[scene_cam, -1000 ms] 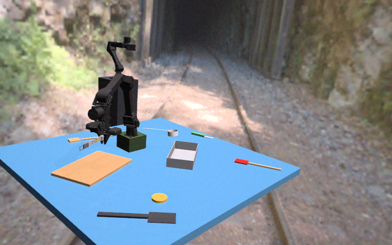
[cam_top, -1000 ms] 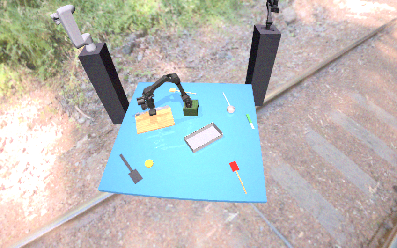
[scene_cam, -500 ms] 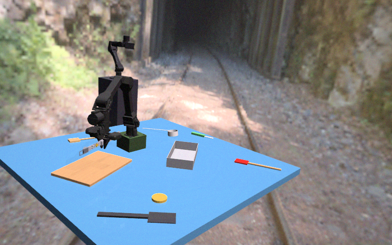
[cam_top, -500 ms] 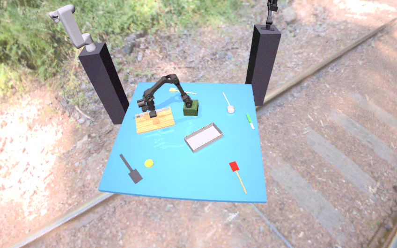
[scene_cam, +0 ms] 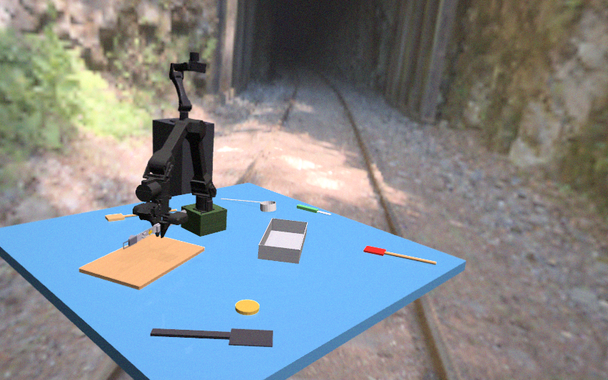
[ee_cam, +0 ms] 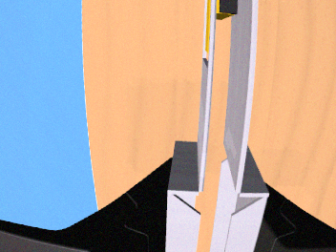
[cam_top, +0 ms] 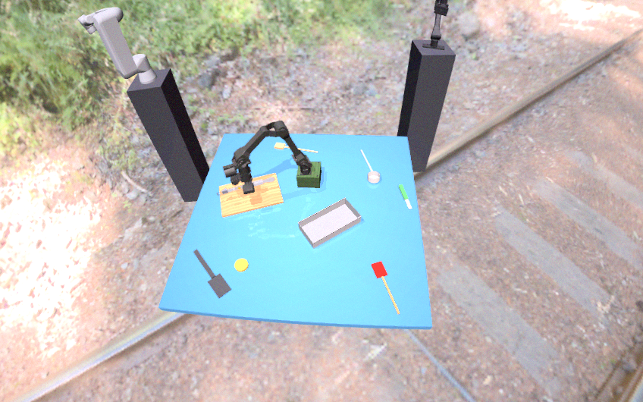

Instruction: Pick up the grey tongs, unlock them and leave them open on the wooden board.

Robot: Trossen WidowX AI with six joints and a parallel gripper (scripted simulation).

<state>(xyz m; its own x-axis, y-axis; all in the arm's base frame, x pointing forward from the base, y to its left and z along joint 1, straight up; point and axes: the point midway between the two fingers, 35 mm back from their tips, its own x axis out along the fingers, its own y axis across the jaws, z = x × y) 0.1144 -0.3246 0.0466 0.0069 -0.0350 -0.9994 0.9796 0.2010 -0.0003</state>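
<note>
My gripper (cam_top: 248,188) (scene_cam: 159,229) (ee_cam: 217,174) is shut on the grey tongs (cam_top: 265,180) (scene_cam: 138,236) (ee_cam: 242,73). It holds them low over the far edge of the wooden board (cam_top: 236,206) (scene_cam: 138,264) (ee_cam: 147,53), lying nearly level. In the wrist view the two tong arms run away from me with a narrow gap between them. A small dark and yellow lock piece (ee_cam: 227,4) sits near their far end. The grey roasting tin (cam_top: 315,242) (scene_cam: 279,254) stands empty in the middle of the blue table (cam_top: 303,293) (scene_cam: 340,287) (ee_cam: 38,86).
The arm's green base block (cam_top: 308,175) (scene_cam: 204,219) stands right of the board. A wooden spatula (cam_top: 293,148), a ladle (cam_top: 373,177), a green marker (cam_top: 405,196), a red spatula (cam_top: 379,270), a yellow disc (cam_top: 240,264) and a dark spatula (cam_top: 217,284) lie around. Two dark pillars stand behind the table.
</note>
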